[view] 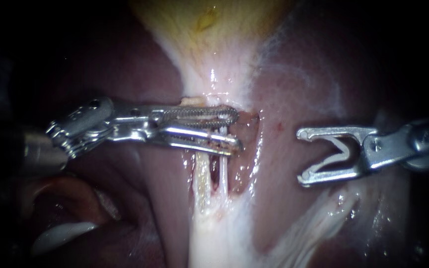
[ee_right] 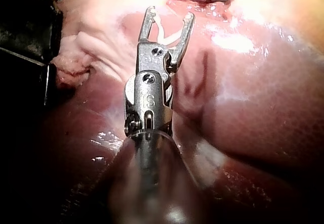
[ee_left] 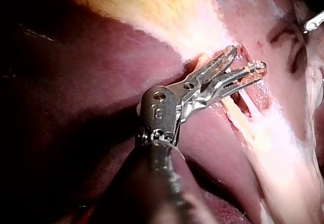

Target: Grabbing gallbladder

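Note:
The yellowish gallbladder (view: 209, 30) narrows to a pale neck (view: 214, 79); it also shows ahead of the jaws in the left wrist view (ee_left: 147, 6). My left instrument (view: 238, 130) lies across the neck's lower end, its toothed jaws a little apart with pale tissue in the gap, open (ee_left: 249, 59). Below the jaws run a yellowish tube (view: 202, 173) and a thin white tube (view: 223, 171). My right instrument (view: 302, 156) hangs to the right over the liver, clear of the tubes. Its jaws stand wide apart and hold a white V-shaped clip (view: 341, 151) between them (ee_right: 170, 15).
Dark red liver (view: 125, 64) surrounds the neck on both sides. A broad white tissue band (view: 214, 238) runs down from the tubes, with a strand (view: 314, 223) branching to the lower right. A pale fold (view: 60, 233) lies at the lower left.

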Controlling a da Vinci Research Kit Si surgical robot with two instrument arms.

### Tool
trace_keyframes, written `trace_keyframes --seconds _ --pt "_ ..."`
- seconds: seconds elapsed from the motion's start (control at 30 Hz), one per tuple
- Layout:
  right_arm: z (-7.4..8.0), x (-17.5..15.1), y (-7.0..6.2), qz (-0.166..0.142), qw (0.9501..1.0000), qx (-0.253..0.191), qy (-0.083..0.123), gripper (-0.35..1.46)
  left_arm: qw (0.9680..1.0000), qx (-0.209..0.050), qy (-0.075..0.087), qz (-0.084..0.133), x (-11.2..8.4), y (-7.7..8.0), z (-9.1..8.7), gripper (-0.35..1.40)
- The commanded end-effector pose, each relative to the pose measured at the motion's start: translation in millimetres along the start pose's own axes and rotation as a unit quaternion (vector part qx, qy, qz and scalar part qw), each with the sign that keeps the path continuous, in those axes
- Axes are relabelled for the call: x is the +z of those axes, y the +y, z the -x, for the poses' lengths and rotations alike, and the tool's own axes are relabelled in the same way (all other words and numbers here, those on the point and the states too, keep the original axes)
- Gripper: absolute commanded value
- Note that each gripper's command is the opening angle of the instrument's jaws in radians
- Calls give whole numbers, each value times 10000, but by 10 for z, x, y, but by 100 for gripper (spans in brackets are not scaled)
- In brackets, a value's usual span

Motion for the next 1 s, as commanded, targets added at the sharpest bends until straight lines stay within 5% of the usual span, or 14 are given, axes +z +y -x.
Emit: trace_keyframes --seconds 0.03,0.43,1.0 --pt "0 0 0 0 10000 0 0 39 10000 0 0 9 -1 -1 1 36" --pt "0 0 0 -1 10000 0 0 39 10000 -3 4 6 -13 -4 1 44" --pt "1 -1 0 -3 10000 28 2 39 9998 -33 -48 190 -98 -2 4 52"
